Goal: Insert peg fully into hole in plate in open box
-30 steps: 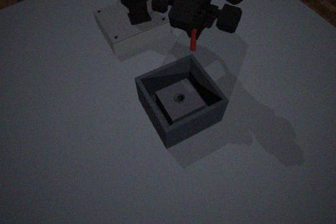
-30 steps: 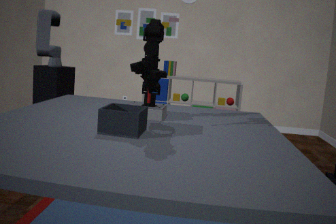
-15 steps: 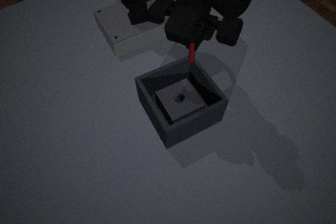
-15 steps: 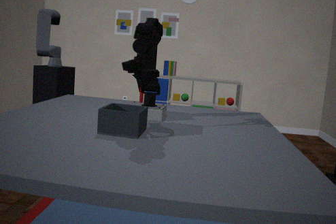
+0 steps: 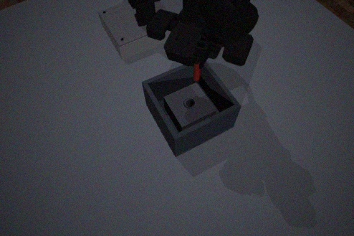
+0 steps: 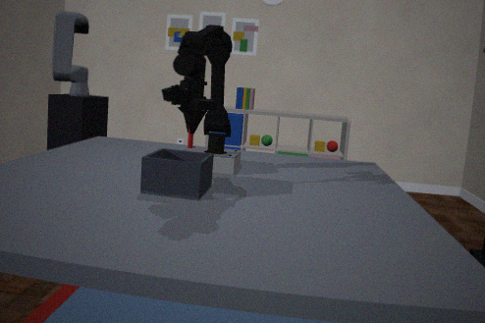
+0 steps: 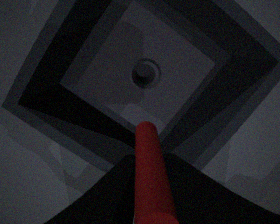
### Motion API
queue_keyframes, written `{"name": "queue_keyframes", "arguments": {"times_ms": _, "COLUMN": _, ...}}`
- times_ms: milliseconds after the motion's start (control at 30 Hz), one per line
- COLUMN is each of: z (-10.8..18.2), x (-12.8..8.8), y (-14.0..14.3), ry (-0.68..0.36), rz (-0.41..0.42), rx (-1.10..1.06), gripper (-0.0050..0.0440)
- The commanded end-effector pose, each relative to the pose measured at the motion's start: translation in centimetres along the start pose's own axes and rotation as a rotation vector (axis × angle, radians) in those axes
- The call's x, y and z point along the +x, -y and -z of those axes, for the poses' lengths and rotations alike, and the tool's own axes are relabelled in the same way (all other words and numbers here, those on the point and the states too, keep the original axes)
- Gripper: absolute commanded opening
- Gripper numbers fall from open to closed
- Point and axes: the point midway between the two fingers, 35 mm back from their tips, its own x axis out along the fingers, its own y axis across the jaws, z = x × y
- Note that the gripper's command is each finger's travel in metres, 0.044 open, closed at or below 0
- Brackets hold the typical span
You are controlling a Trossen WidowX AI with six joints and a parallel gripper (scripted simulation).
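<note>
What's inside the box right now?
Inside the box lies the plate, its hole unfilled. The plate covers the floor beneath it, so that can't be seen.

Landmark is your hole (image 7: 145, 73) in the plate (image 7: 180, 62). Red peg (image 7: 151, 177) sits below it in frame, tip short of the hole, not over it. Your gripper's dark fingers flank the peg, closed on it. Box walls (image 7: 37, 67) surround the plate, around the hole on all sides. Dim view; hole's inside looks dark, probably unfilled.
</note>
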Motion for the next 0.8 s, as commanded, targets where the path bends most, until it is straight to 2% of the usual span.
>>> {"name": "queue_keyframes", "arguments": {"times_ms": 0, "z": -1.5, "x": 0.5, "y": 0.1, "ry": -0.005, "rz": 0.015, "rx": 0.001, "gripper": 0.0000}}
{"name": "queue_keyframes", "arguments": {"times_ms": 367, "z": -2.9, "x": 0.8, "y": 0.1, "ry": -0.005, "rz": 0.015, "rx": 0.001, "gripper": 0.0000}}
{"name": "queue_keyframes", "arguments": {"times_ms": 767, "z": -2.8, "x": 3.3, "y": 0.1, "ry": -0.005, "rz": 0.015, "rx": 0.001, "gripper": 0.0000}}
